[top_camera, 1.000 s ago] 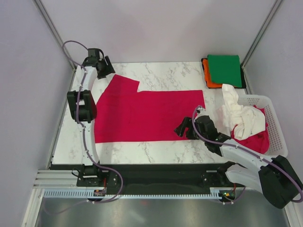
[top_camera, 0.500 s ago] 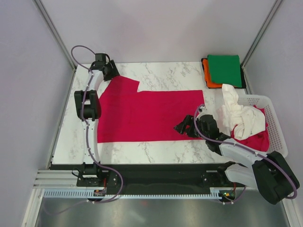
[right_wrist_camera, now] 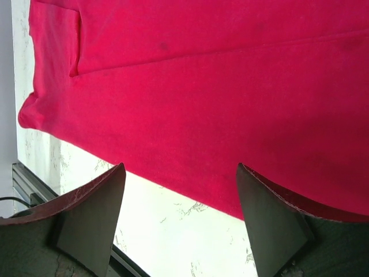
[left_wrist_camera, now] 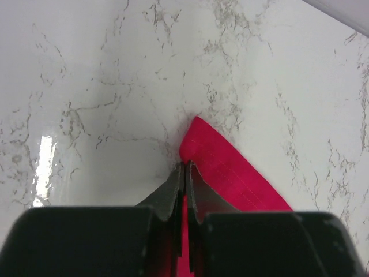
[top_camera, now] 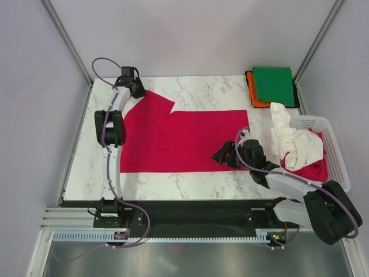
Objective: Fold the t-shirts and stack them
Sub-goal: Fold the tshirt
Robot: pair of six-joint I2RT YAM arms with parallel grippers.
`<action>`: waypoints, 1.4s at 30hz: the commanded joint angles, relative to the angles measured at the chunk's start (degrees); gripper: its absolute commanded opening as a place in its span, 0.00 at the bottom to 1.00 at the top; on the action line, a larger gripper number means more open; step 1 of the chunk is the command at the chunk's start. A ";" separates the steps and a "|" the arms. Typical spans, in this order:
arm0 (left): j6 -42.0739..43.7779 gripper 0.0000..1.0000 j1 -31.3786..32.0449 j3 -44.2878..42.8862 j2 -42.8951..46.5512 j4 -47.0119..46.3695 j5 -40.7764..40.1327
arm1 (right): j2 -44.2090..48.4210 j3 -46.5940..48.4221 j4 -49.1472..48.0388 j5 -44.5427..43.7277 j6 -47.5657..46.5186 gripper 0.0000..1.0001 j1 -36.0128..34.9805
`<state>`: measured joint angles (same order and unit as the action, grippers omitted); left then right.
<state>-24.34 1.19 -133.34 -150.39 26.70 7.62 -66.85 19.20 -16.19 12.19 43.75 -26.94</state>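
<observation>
right now the left gripper (left_wrist_camera: 184,173) is clenched on the far-left sleeve corner of the crimson t-shirt (top_camera: 184,141). its two black fingers are pressed together with a sliver of red cloth between them, and hem stitching shows just beyond the tips. the pinched corner lies flat on the marble table (top_camera: 196,92). the right gripper (top_camera: 226,156) hovers over the shirt's near-right edge with its jaws spread wide, holding nothing. the shirt itself lies spread flat across the middle of the table, its long side running left to right.

the step in hand looks to be gripping the shirt with both grippers, to move it together. to do it well, the left arm should keep the corner low until the right gripper has hold too, so the two can move the cloth together. it should let go only once the shirt lies flat. the free gripper should grip the near edge so the cloth doesn't drag along.

further out, a green t-shirt (top_camera: 274,85) sits folded on an orange t-shirt (top_camera: 252,95) at the far-right corner. a white t-shirt (top_camera: 291,141) is heaped on a second crimson t-shirt (top_camera: 311,170) in the white basket (top_camera: 335,147) at the right.
</observation>
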 commanded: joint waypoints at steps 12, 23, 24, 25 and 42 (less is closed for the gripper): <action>-6.25 0.02 -3.48 10.90 4.13 -7.98 2.14 | -23.30 44.05 30.66 -17.54 -7.53 0.64 7.77; -6.78 0.02 -3.74 11.52 4.31 -8.59 2.31 | -54.69 80.46 50.99 -30.46 -12.63 0.70 16.47; -6.78 0.02 -3.74 11.52 4.31 -8.51 2.40 | -55.66 81.25 50.82 -30.73 -12.98 0.70 16.83; -6.78 0.02 -3.74 11.52 4.31 -8.68 2.49 | -57.67 82.13 50.90 -30.73 -13.51 0.70 17.27; -6.69 0.02 -3.83 11.43 4.22 -9.03 3.19 | -65.95 88.91 50.03 -28.54 -13.52 0.59 20.17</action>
<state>-30.30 -2.26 -123.13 -146.96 16.47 11.77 -132.07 106.37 34.20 -17.65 30.00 -6.55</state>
